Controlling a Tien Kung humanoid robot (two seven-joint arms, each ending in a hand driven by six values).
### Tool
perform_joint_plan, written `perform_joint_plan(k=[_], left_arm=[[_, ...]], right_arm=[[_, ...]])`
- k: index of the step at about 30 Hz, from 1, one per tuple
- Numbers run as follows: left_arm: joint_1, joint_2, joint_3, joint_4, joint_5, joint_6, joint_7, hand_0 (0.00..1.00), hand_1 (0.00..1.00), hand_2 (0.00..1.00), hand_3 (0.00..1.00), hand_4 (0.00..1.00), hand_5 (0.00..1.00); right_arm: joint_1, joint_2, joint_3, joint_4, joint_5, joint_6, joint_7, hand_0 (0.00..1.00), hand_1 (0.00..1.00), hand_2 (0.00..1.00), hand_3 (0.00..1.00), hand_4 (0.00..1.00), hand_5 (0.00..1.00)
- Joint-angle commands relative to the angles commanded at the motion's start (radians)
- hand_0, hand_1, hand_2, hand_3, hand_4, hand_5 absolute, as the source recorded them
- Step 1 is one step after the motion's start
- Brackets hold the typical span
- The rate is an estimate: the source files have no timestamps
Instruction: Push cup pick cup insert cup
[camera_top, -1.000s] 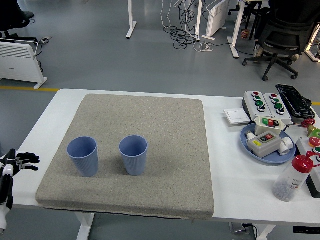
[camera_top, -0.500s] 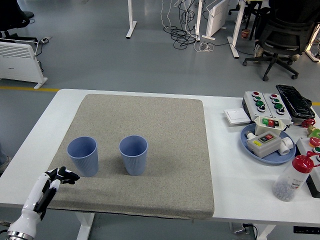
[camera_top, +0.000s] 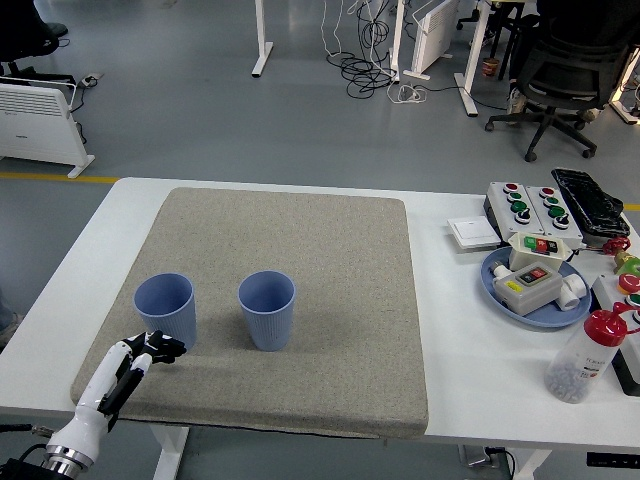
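Note:
Two blue ribbed cups stand upright on the grey mat (camera_top: 300, 240): the left cup (camera_top: 166, 311) and the right cup (camera_top: 267, 309), a short gap between them. My left hand (camera_top: 155, 346) reaches in from the lower left, black fingers stretched out and holding nothing, fingertips just below and in front of the left cup's base, close to it; contact is unclear. The right arm is out of the picture.
At the table's right side sit a white switch plate (camera_top: 473, 233), button boxes (camera_top: 530, 208), a blue dish (camera_top: 536, 290) holding plastic bottles, and a red-capped bottle (camera_top: 585, 355). Office chairs and cables lie on the floor beyond.
My left hand has come down from the table's left edge and moved right and forward over the mat, ending near the left cup. The cups have not moved.

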Motion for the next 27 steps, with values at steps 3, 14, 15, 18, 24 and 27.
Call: perform_joint_plan(k=[3, 14, 15, 18, 24, 27], left_arm=[[-0.022, -0.004, 0.009, 0.023, -0.002, 0.0, -0.005, 0.64, 0.664, 0.607, 0.542, 0.555, 0.998], [-0.068, -0.013, 0.034, 0.091, -0.013, -0.009, -0.008, 0.684, 0.669, 0.604, 0.539, 0.562, 0.998], [-0.074, -0.014, 0.038, 0.098, -0.014, -0.009, -0.01, 0.684, 0.669, 0.604, 0.539, 0.562, 0.998], [-0.088, -0.018, 0.045, 0.118, -0.011, -0.005, -0.014, 0.691, 0.668, 0.604, 0.538, 0.566, 0.998], [-0.111, -0.022, 0.044, 0.15, -0.014, 0.001, -0.019, 0.698, 0.668, 0.601, 0.536, 0.565, 0.998], [-0.123, -0.021, 0.047, 0.162, -0.013, 0.0, -0.02, 0.698, 0.668, 0.601, 0.536, 0.565, 0.998]], right_arm=[[0.0, 0.0, 0.001, 0.0, -0.003, 0.0, -0.001, 0.706, 0.651, 0.658, 0.579, 0.077, 0.461], [0.0, 0.001, 0.0, 0.0, 0.0, -0.001, 0.0, 0.706, 0.65, 0.657, 0.578, 0.077, 0.46], [0.0, 0.001, 0.001, 0.0, -0.001, -0.001, -0.001, 0.706, 0.65, 0.657, 0.578, 0.077, 0.46], [0.0, 0.001, 0.0, 0.0, -0.001, -0.002, 0.0, 0.707, 0.648, 0.655, 0.578, 0.077, 0.46], [-0.001, 0.002, -0.001, 0.0, 0.002, -0.003, 0.001, 0.706, 0.649, 0.653, 0.578, 0.076, 0.46], [-0.001, 0.002, -0.001, 0.0, 0.002, -0.003, 0.001, 0.706, 0.649, 0.653, 0.578, 0.076, 0.46]])
